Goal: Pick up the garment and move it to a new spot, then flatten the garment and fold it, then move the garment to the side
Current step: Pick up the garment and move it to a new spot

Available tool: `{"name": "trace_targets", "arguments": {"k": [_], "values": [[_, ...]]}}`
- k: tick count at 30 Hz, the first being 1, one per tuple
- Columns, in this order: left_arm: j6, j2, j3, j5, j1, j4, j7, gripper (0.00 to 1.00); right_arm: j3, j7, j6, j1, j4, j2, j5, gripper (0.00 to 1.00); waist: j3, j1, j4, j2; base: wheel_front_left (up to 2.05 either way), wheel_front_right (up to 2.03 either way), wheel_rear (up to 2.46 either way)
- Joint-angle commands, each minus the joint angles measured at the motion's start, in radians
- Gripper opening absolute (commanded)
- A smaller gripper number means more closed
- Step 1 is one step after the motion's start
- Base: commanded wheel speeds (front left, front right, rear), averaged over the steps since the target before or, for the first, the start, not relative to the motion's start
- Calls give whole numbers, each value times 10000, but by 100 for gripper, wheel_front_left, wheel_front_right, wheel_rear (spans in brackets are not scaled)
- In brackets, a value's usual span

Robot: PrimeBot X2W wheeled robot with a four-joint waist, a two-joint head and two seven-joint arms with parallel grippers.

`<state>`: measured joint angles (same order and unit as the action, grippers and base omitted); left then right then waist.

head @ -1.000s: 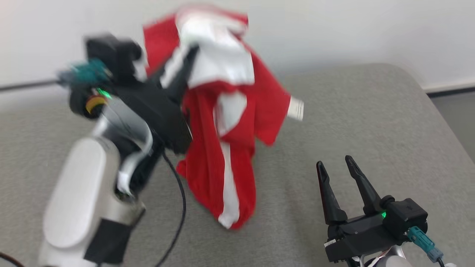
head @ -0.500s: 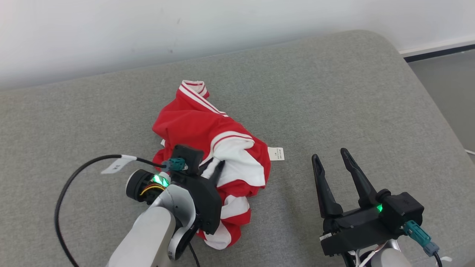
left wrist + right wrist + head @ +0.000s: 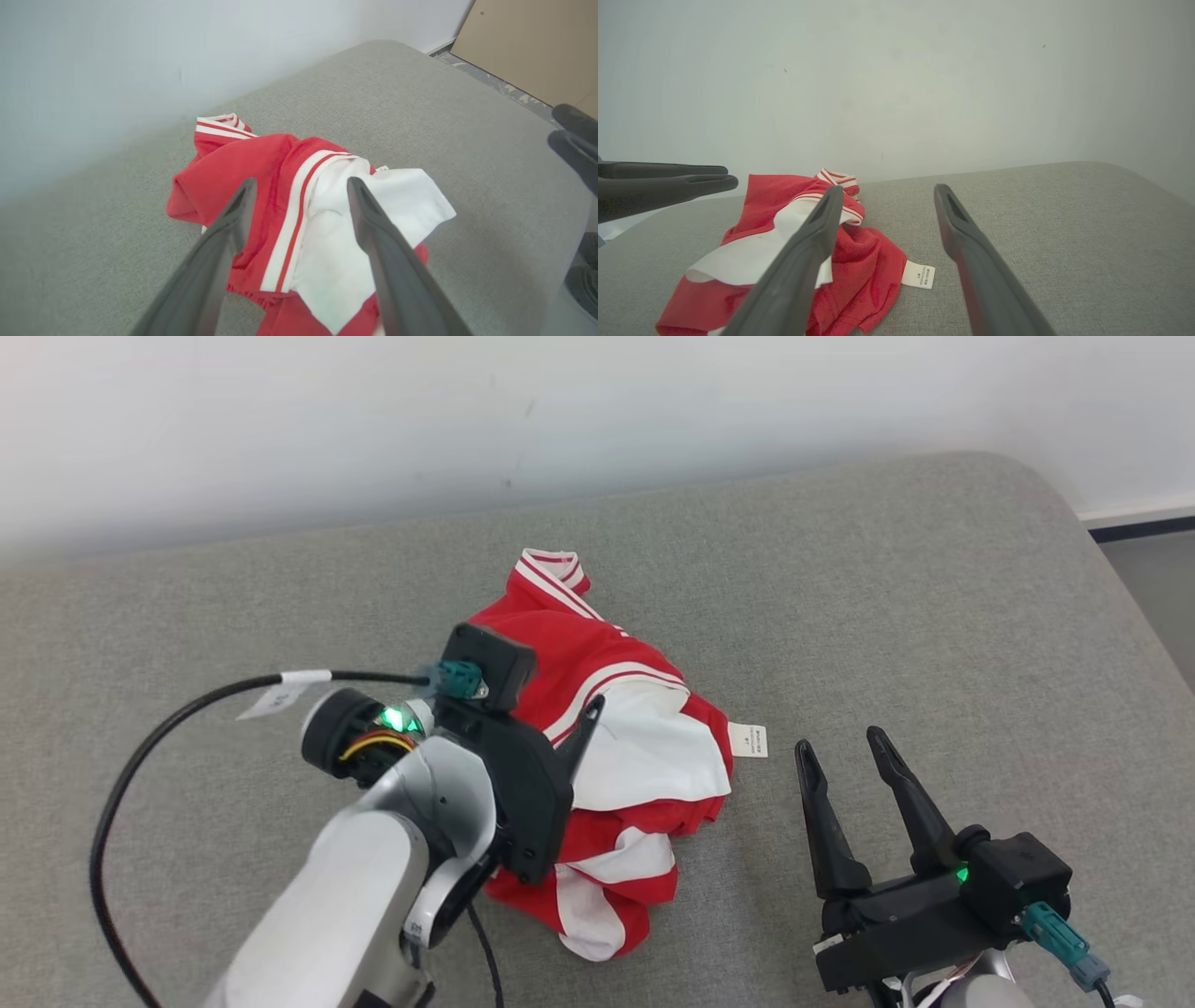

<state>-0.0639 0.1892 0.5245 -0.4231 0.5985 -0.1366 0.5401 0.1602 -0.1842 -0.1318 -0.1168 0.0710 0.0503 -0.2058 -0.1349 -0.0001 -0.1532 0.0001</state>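
Note:
The garment is red with white panels and stripes, and lies in a crumpled heap on the grey cushion. My left gripper hovers just over the heap's left part, open, with nothing between its fingers. In the left wrist view the garment shows through the wide gap of that gripper. To the right of the heap my right gripper stands open and empty, apart from the cloth. Its wrist view has the garment at lower left, beyond the open gripper.
A white care label sticks out of the heap's right side. The cushion ends at a white wall behind and drops to floor at the right. My left arm's black cable loops over the cushion. A tan board leans far right.
A second ago my left gripper held the garment up in the air; it came down onto the cushion, and the gripper has now opened and let go. The head camera shifted meanwhile.

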Motion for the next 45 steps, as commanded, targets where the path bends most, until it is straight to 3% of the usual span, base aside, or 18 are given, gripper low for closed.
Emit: {"name": "trace_targets", "arguments": {"k": [1, 10, 19, 20, 21, 22, 29, 35, 40, 45], "values": [[81, 144, 5, 92, 183, 112, 259, 100, 45, 35, 21, 106, -64, -1, -73, 100, 11, 1, -20, -1, 0, 0, 0], [596, 886, -424, 321, 1179, -1133, 1755, 100, 300, -82, 21, -134, -62, -2, -214, 100, -584, 1, -847, -1, 0, 0, 0], [666, 838, -531, 245, 1840, -2285, 1858, 100, 238, -194, 21, -246, -74, -2, -187, 100, -999, 1, -1165, -1, 0, 0, 0], [670, 806, -534, 229, 1850, -2345, 1803, 91, 222, -197, 21, -233, -76, -1, -173, 100, -1010, 1, -1157, -1, 0, 0, 0], [649, 773, -535, 196, 1867, -2400, 1729, 25, 205, -202, 21, -221, -76, -1, -156, 100, -1017, 1, -1139, -1, 0, 0, 0], [609, 748, -520, 184, 1893, -2446, 1658, 0, 184, -201, 21, -204, -72, -1, -129, 100, -1009, 1, -1100, -1, 0, 0, 0], [585, 603, -509, 230, 2069, -2378, 877, 0, 152, -113, 21, -197, -62, -2, -13, 100, -800, 1, -723, -1, 0, 0, 0], [900, 400, -816, 512, 2712, -1812, -752, 0, 94, 12, 21, -136, -128, -2, 62, 100, -609, 1, -308, -1, 0, 0, 0], [853, 176, -1045, 541, 3409, -1397, -1904, 0, 17, 149, 21, -28, -177, -1, 150, 100, -419, 1, 132, -1, 0, 0, 0], [811, 574, -1457, 493, 3910, -1449, -2435, 0, 105, 237, 21, -63, -287, -1, 202, 100, -228, 1, 564, -1, 0, 0, 0]]}}
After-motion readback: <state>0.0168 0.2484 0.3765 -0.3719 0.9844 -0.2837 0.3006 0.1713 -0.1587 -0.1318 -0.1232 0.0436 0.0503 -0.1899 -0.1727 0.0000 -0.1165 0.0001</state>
